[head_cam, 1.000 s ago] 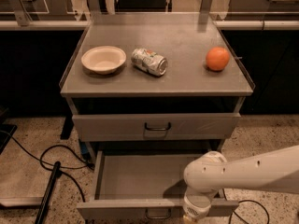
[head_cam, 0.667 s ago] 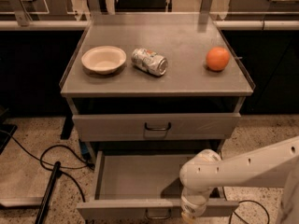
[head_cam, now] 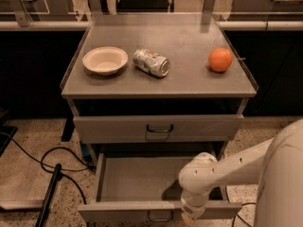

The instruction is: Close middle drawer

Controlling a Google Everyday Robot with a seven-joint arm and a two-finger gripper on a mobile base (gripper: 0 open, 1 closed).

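The middle drawer (head_cam: pixel 142 178) is pulled far out below the closed top drawer (head_cam: pixel 118 128). Its shallow grey tray is empty. Its slim front panel (head_cam: pixel 118 212) lies near the bottom edge of the view, with a small dark handle (head_cam: pixel 160 216) at its centre. My white arm (head_cam: pixel 227 171) comes in from the right and bends down over the drawer's right front corner. My gripper (head_cam: pixel 190 216) hangs at the front panel, just right of the handle, mostly hidden by the wrist. The lowest drawer is hidden under the open one.
On the cabinet top (head_cam: pixel 189 79) stand a white bowl (head_cam: pixel 105 59), a crushed can on its side (head_cam: pixel 151 63) and an orange (head_cam: pixel 220 59). Black cables (head_cam: pixel 52 164) and a dark pole (head_cam: pixel 49 193) lie on the speckled floor at the left. Dark counters flank the cabinet.
My arm has shifted a little to the left along the drawer's front, and its forearm fills more of the right side. The drawer stays open about as far as before.
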